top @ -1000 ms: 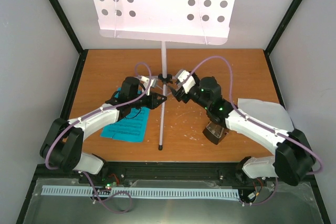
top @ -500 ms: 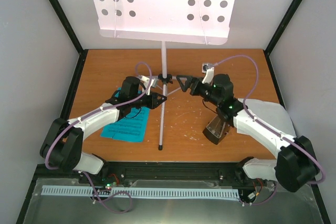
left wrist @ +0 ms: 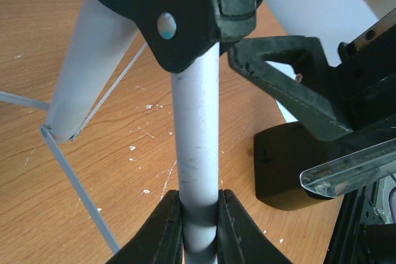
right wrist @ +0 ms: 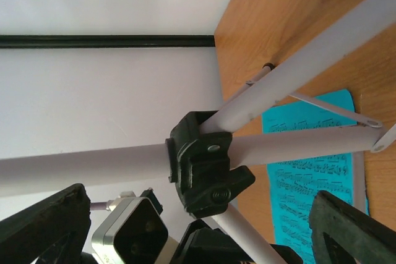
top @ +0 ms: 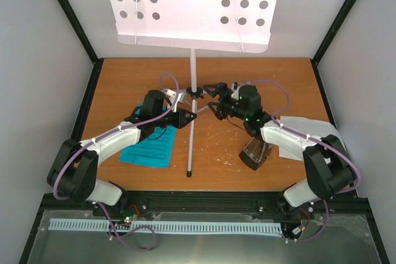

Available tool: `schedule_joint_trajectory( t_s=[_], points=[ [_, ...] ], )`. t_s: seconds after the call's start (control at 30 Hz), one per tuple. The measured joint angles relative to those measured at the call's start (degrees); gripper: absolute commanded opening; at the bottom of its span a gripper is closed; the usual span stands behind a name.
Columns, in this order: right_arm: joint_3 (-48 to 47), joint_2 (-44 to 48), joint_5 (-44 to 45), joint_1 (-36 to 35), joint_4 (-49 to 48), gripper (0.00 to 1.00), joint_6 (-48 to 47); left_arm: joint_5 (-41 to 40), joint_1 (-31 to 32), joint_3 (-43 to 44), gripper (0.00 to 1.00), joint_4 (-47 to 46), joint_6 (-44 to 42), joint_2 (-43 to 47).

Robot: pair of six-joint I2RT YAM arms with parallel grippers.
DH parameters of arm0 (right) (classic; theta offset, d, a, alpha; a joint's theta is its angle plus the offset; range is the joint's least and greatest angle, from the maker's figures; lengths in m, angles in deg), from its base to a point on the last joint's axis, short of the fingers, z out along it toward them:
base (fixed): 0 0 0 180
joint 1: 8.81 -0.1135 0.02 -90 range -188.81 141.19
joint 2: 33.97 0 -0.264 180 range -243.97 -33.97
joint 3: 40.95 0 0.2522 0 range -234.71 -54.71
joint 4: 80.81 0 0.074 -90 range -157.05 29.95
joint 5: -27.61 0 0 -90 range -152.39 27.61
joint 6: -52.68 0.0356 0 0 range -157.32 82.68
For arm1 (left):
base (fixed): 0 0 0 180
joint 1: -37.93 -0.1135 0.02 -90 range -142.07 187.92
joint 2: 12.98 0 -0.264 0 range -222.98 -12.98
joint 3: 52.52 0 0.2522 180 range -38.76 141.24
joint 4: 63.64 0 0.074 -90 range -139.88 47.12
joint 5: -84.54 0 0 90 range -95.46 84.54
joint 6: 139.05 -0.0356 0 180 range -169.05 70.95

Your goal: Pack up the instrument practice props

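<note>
The music stand stands mid-table with its perforated grey tray high at the back and a black hub joining the silver tubes. My left gripper is shut on one silver tube just below the hub, its fingers pressed to both sides. My right gripper is open wide beside the hub, which sits between its spread fingers without touching them. The black metronome lies under the right arm. A blue music sheet lies under the left arm.
A white sheet lies at the table's right edge, partly under the right arm. Thin wire braces run between the stand's legs. Enclosure walls and black corner posts close in the table on three sides.
The right gripper drew back to the right and opened wide, then turned and came back close to the hub. The left gripper has kept its grip on the tube.
</note>
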Motion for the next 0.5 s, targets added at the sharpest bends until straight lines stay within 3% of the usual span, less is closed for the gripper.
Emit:
schedule_joint_trajectory(
  t_s=[0.5],
  points=[
    [-2.58, -5.44, -0.87, -0.46, -4.72, 0.60, 8.85, 0.04, 0.00, 0.00, 0.00, -0.02, 0.37, 0.00]
  ],
)
